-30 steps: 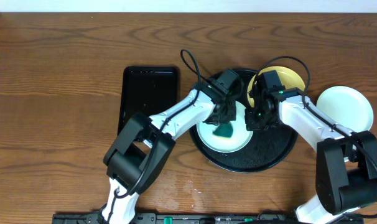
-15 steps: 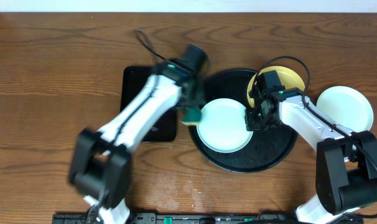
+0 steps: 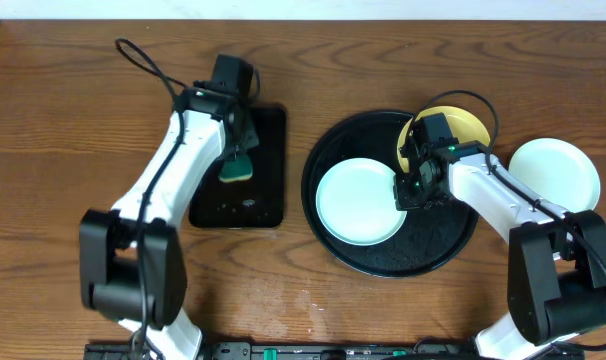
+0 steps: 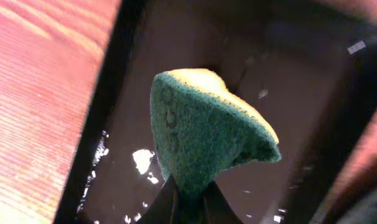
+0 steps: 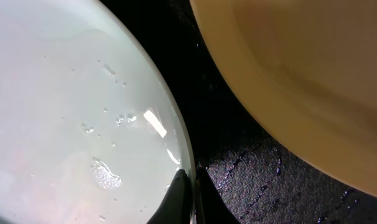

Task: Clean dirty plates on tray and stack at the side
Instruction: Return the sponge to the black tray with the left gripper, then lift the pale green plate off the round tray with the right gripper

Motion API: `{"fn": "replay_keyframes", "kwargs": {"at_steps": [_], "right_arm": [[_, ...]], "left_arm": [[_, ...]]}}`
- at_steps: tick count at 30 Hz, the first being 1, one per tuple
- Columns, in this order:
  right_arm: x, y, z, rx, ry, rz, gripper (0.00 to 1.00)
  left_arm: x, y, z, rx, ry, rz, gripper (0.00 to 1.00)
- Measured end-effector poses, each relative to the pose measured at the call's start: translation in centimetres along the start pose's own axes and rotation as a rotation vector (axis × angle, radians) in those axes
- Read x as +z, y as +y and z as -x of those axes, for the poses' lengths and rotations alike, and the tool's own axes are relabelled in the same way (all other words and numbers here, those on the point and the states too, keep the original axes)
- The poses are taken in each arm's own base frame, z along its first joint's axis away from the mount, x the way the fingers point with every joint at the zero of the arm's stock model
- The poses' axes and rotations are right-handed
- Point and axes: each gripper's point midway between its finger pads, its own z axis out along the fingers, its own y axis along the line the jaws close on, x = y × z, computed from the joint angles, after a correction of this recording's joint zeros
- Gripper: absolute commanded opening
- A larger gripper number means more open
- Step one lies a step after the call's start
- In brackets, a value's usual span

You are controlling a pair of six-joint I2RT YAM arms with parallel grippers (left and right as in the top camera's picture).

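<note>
- L gripper (image 4: 190, 198): tips pinching a green sponge (image 4: 207, 127) by its lower corner, held above a rect. black tray (image 3: 263, 200) w/ wet specks on it.
- R gripper (image 5: 187, 186): tips pressed together on the right rim of a pale blue plate (image 3: 355, 203).
- That plate lies in the left half of the round black tray (image 3: 423, 245); water beads on its surface.
- Yellow plate (image 3: 468, 125): on the tray's upper right, partly hidden by the R arm.
- Third plate (image 3: 555, 172): pale, on the wood table (image 3: 63, 120), just right of the tray.

A brown wood-grain table (image 3: 63, 120) fills the view, with a pale strip (image 3: 303, 8) along its far edge.
</note>
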Motion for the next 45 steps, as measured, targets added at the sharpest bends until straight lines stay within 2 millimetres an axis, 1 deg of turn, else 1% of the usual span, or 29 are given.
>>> {"fn": "replay_keyframes", "kwargs": {"at_steps": [1,3,4,6,8,10,11,13,15,17,19,20,22,25,27,30,32,34,38,42,45], "right_arm": [[0.0,0.0,0.0,-0.002,-0.001,0.000,0.01],[0.0,0.0,0.0,-0.007,-0.001,0.001,0.01],[0.0,0.0,0.0,-0.011,-0.002,0.001,0.01],[0.0,0.0,0.1,-0.019,-0.004,0.001,0.01],[0.0,0.0,0.2,-0.027,-0.008,0.002,0.03],[0.0,0.1,0.4,-0.032,-0.016,0.003,0.01],[0.1,0.1,0.4,-0.033,-0.019,0.004,0.01],[0.1,0.2,0.5,-0.035,-0.023,0.010,0.01],[0.1,0.3,0.6,-0.035,-0.026,0.017,0.01],[0.0,0.3,0.6,-0.035,-0.030,0.021,0.01],[-0.4,0.4,0.7,-0.037,-0.041,0.024,0.01],[-0.8,0.5,0.8,-0.038,-0.053,0.028,0.01],[-2.4,0.8,1.3,-0.045,-0.103,0.038,0.01],[-6.3,0.9,2.3,-0.057,-0.225,0.021,0.01],[-9.1,0.0,2.6,-0.048,-0.307,-0.022,0.01],[-11.8,-1.3,2.9,-0.019,-0.388,-0.057,0.01],[-12.8,-1.8,2.9,-0.006,-0.413,-0.067,0.01],[-13.3,-2.0,2.9,-0.006,-0.426,-0.074,0.01],[-13.6,-2.0,3.6,-0.058,-0.457,-0.090,0.01],[-14.0,-2.5,4.0,-0.115,-0.480,-0.167,0.01],[-14.5,-1.7,3.9,-0.188,-0.501,-0.221,0.01]], "left_arm": [[0.7,0.0,-0.4,0.014,0.017,0.010,0.15],[1.3,0.1,-0.8,0.042,0.034,0.019,0.32],[1.4,0.1,-0.9,0.047,0.038,0.020,0.39],[1.2,0.1,-0.9,0.065,0.035,0.018,0.50],[0.8,0.0,-0.9,0.064,0.034,0.004,0.54],[-0.2,-0.3,-0.8,0.063,0.022,-0.025,0.59],[-0.8,-0.5,-0.6,0.060,0.011,-0.043,0.62],[-2.8,-0.8,-0.1,0.059,-0.028,-0.090,0.67],[-5.3,-1.0,0.5,0.055,-0.080,-0.137,0.72],[-7.9,-1.0,1.0,0.049,-0.129,-0.177,0.73],[-10.1,-0.8,1.2,0.043,-0.172,-0.206,0.77],[-10.9,-0.7,1.3,0.041,-0.187,-0.215,0.81],[-12.0,-0.5,1.3,0.038,-0.209,-0.230,0.82],[-12.2,-0.5,1.3,0.036,-0.213,-0.235,0.82],[-12.0,-0.5,1.2,0.037,-0.208,-0.232,0.82],[-12.0,-0.5,1.2,0.037,-0.206,-0.231,0.83],[-12.0,-0.5,1.2,0.037,-0.206,-0.231,0.83],[-12.0,-0.5,1.2,0.038,-0.205,-0.231,0.83],[-12.0,-0.5,1.2,0.038,-0.205,-0.231,0.83],[-12.0,-0.5,1.2,0.038,-0.205,-0.230,0.83],[-12.0,-0.5,1.2,0.038,-0.205,-0.231,0.84]]}}
